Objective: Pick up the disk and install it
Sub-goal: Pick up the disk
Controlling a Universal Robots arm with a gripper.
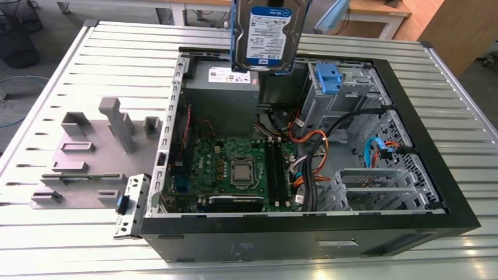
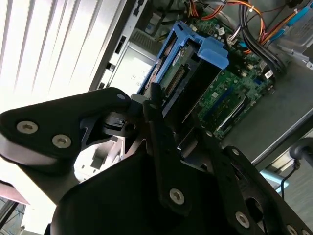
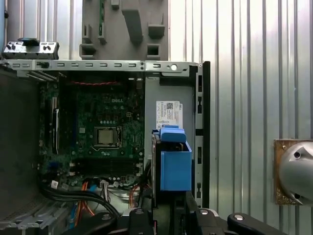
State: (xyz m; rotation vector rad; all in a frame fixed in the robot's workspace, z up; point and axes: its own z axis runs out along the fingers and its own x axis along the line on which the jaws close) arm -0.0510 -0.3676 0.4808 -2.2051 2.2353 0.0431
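Gripper [image 2: 182,115] is clamped on the disk [image 1: 269,36]. In the second wrist view its black fingers [image 2: 158,128] sit either side of the drive's blue carrier frame [image 2: 214,51], jaws closed against it. In the exterior view the disk hangs upright in the air, label facing the camera, above the open PC case [image 1: 447,192] and over the grey power supply [image 1: 223,87] w/ white sticker, not touching it. In the first wrist view the drive shows edge-on, blue frame toward the camera, w/ the power supply's sticker just beyond. Inside the case: motherboard [image 1: 225,157] w/ CPU socket [image 1: 242,172], cable bundle [image 1: 311,151], and a blue bracket [image 1: 328,79] in the drive cage, to the exterior view's right of the disk. Case lies on a slatted metal table [image 1: 46,87]. A grey fixture [image 1: 101,143] sits beside the case on the exterior view's left.
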